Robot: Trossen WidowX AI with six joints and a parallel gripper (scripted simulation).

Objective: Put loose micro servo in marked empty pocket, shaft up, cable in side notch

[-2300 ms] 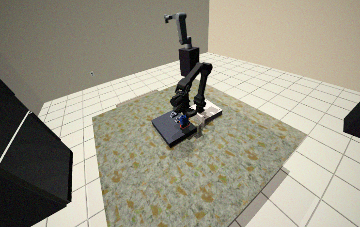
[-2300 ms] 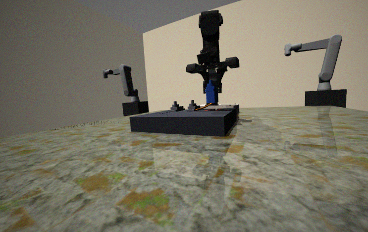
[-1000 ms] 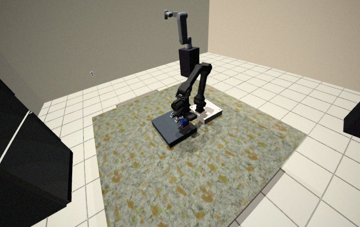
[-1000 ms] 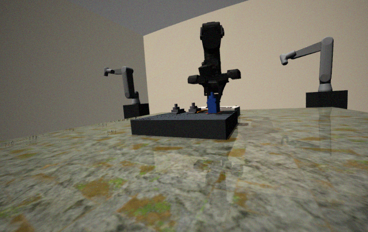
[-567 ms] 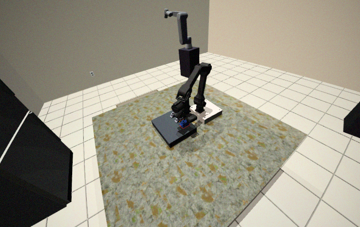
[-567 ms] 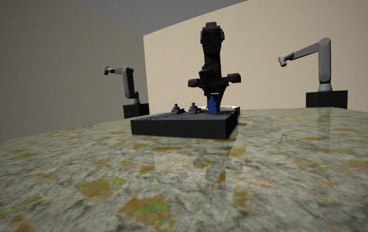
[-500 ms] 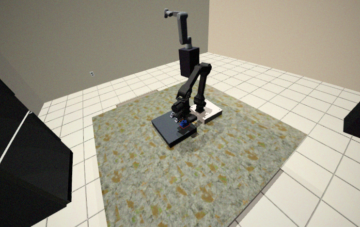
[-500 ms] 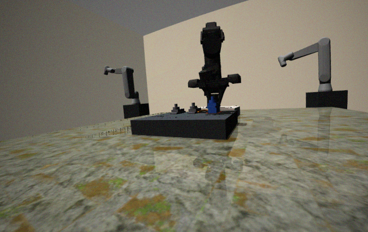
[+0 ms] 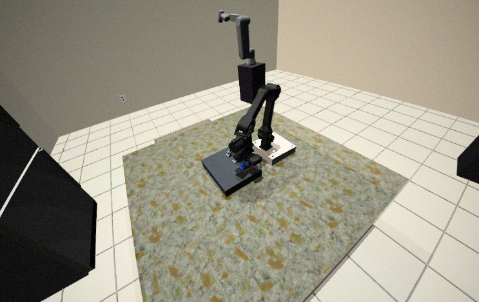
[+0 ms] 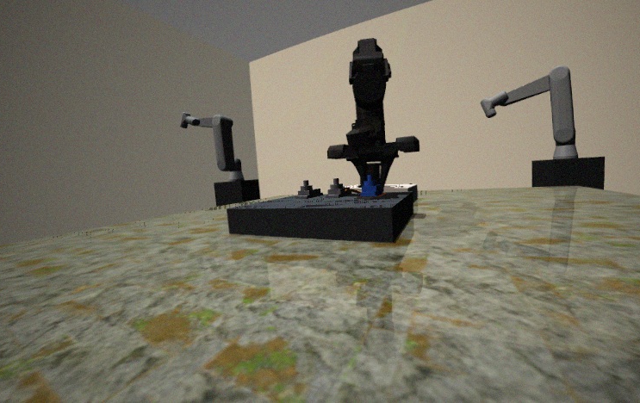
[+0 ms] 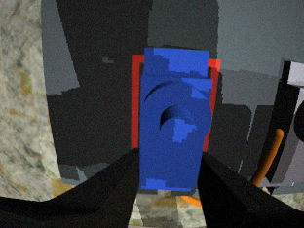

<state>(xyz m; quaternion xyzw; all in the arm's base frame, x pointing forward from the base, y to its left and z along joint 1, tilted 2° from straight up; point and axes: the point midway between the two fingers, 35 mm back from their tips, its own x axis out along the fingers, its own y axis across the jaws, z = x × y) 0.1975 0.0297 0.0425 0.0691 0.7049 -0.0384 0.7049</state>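
Observation:
The blue micro servo (image 9: 244,165) (image 10: 370,188) (image 11: 175,146) is upright, its shaft pointing up, over the marked pocket. The red pocket outline (image 11: 135,97) shows on both sides of it in the wrist view. In the exterior view its lower body is hidden and its top stands slightly higher than the grey servos' tops. Whether its ears touch the deck (image 9: 222,174) (image 10: 312,223) (image 11: 253,29) cannot be told. My gripper (image 10: 373,181) (image 11: 170,157) is shut on the servo's near end. A bit of orange cable (image 11: 192,201) shows beyond that end; the side notch is hidden.
Two grey servos sit in the deck beside the blue one; the nearer (image 10: 336,187) (image 11: 294,141) has an orange cable (image 11: 268,161) on its facing side, and the farther (image 10: 307,189) lies beyond. The white base plate (image 9: 283,151) is behind the deck.

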